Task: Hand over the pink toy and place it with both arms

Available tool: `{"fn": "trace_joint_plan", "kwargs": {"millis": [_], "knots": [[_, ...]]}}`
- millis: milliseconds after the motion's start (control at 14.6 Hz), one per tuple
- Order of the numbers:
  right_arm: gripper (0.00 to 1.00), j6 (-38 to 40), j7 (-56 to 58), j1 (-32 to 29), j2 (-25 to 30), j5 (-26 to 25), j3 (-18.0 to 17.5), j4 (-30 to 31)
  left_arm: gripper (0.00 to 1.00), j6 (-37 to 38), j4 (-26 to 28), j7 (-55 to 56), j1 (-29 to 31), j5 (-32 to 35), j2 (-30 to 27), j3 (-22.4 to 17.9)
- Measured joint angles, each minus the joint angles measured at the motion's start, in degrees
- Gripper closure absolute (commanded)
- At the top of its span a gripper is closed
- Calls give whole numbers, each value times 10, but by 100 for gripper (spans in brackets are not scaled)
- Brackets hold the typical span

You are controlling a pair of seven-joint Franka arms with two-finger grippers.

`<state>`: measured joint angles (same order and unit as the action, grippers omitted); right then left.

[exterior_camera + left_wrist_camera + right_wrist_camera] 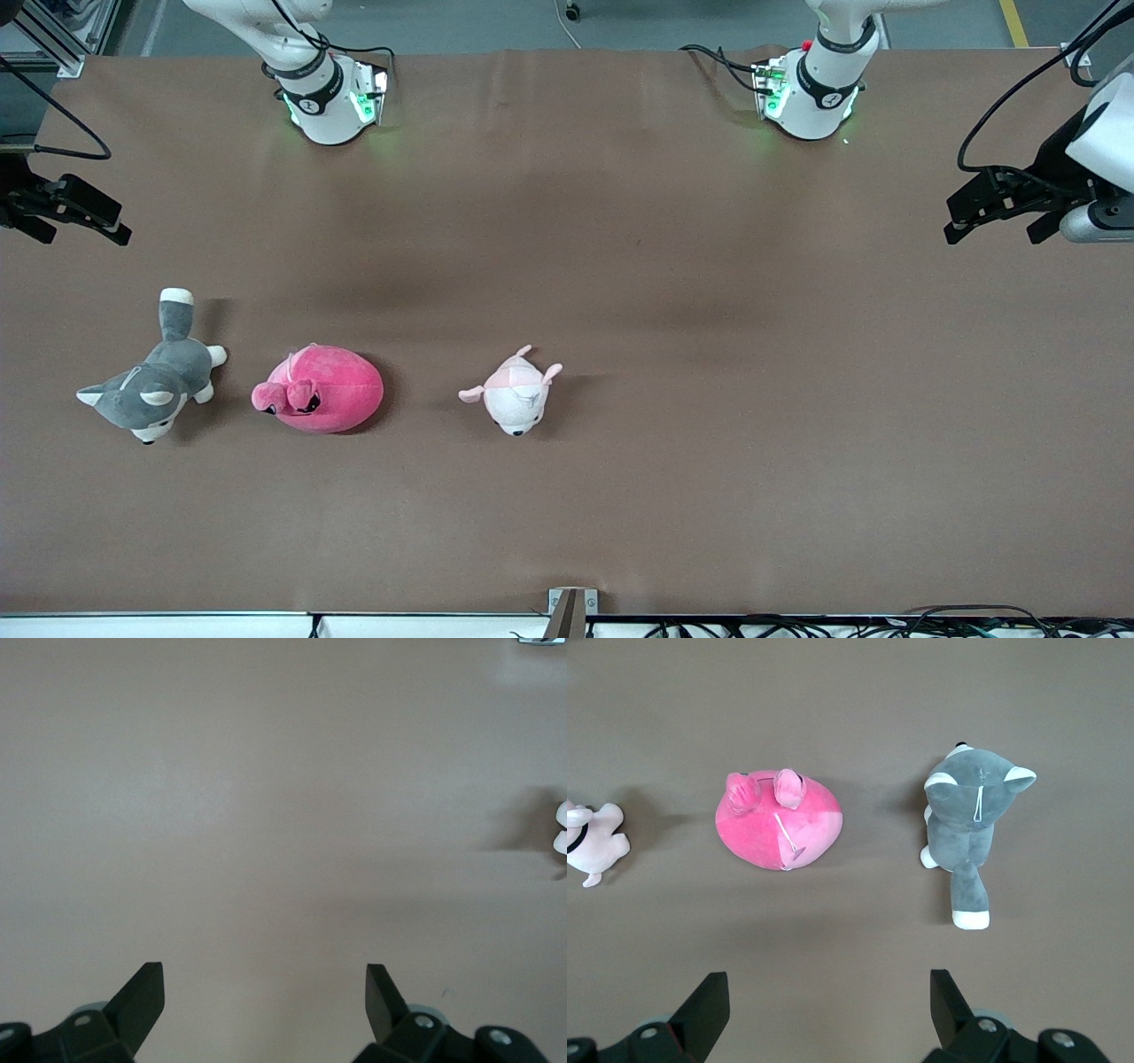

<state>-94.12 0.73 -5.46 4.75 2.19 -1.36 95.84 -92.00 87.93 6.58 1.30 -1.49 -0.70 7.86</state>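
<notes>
Left gripper (265, 1001) and right gripper (829, 1005): fingers spread wide, apparently holding nothing.

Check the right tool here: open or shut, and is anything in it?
Open and empty. In its wrist view the right tool's two fingers stand wide apart over bare table, with the pink toy lying untouched.

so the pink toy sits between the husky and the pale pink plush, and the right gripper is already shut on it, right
Not quite. The pink toy does lie between the husky plush and the pale pink plush, but the right gripper is open and holds nothing, as the right wrist view shows.
</notes>
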Motion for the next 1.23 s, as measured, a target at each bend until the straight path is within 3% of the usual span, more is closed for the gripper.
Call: {"fn": "trace_joint_plan", "kwargs": {"millis": [1232], "knots": [[0, 1, 5, 0, 7, -22, 0, 5, 0, 0, 0, 0, 0, 0, 0, 0]]}}
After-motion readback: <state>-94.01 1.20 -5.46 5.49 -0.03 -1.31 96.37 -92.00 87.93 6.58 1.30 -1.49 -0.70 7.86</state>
